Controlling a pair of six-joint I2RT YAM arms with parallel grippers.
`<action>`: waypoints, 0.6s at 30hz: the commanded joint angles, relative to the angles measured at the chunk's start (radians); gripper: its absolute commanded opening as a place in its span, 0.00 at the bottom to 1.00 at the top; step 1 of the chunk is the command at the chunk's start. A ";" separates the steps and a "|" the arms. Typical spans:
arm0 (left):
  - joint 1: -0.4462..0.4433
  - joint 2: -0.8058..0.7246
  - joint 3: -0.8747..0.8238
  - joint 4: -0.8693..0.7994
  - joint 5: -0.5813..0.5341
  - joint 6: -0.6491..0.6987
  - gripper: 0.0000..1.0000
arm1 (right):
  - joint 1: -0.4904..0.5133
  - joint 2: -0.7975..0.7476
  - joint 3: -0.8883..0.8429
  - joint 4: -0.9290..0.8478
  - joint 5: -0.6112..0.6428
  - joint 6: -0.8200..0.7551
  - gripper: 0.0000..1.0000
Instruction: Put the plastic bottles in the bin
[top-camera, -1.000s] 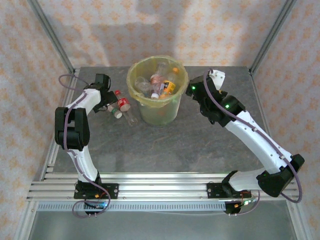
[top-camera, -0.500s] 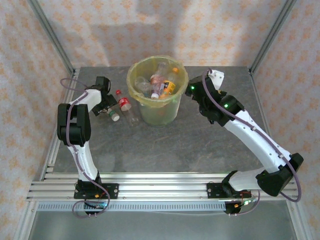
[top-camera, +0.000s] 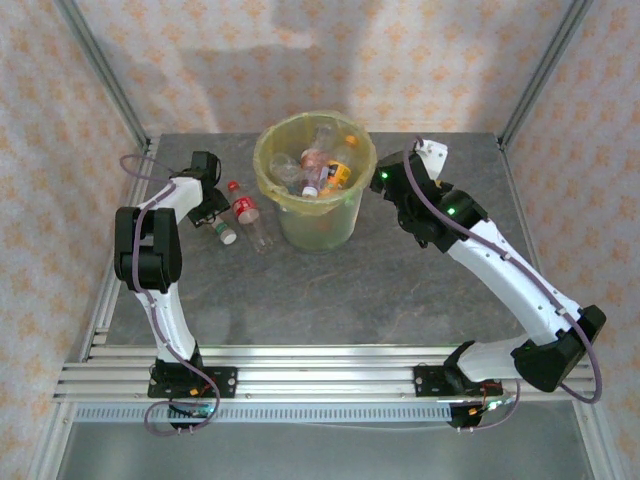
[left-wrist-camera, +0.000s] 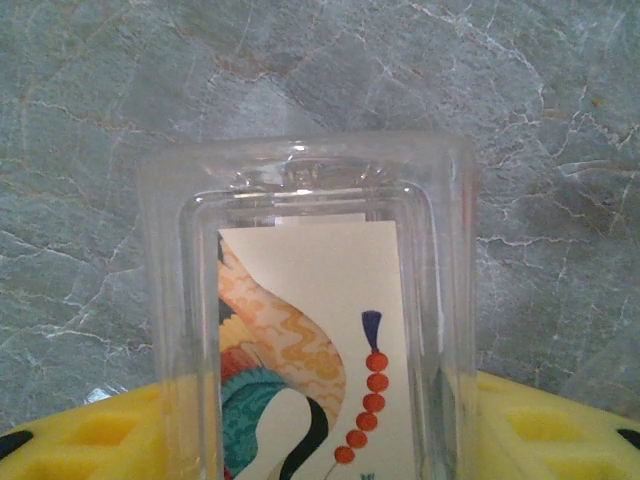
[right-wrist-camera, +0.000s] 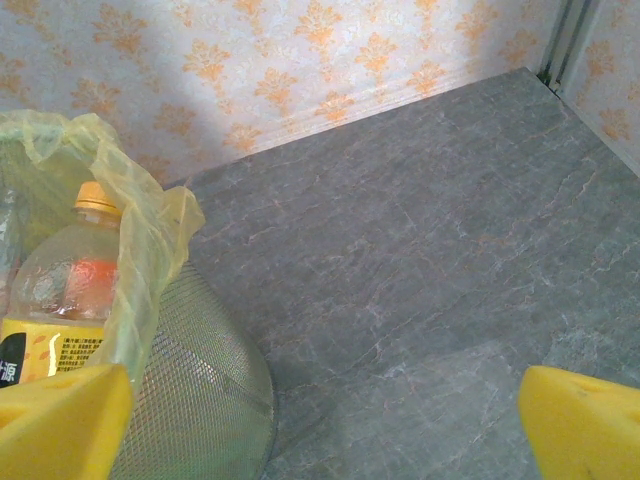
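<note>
At left pincer | clear bottle gripped | near end cut off

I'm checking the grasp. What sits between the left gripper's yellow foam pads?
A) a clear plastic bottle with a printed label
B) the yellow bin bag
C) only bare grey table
A: the left wrist view shows the clear plastic bottle, label visible, between the pads of the left gripper.
</note>
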 joint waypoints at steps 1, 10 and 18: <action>0.010 -0.102 0.020 -0.053 -0.030 0.023 0.59 | 0.003 0.004 0.017 -0.023 0.019 0.008 0.99; 0.007 -0.303 0.046 -0.112 -0.009 0.145 0.56 | 0.003 0.006 0.008 -0.017 0.019 0.018 0.99; -0.031 -0.424 0.199 -0.218 0.076 0.302 0.56 | 0.003 0.005 0.004 -0.016 0.014 0.026 0.99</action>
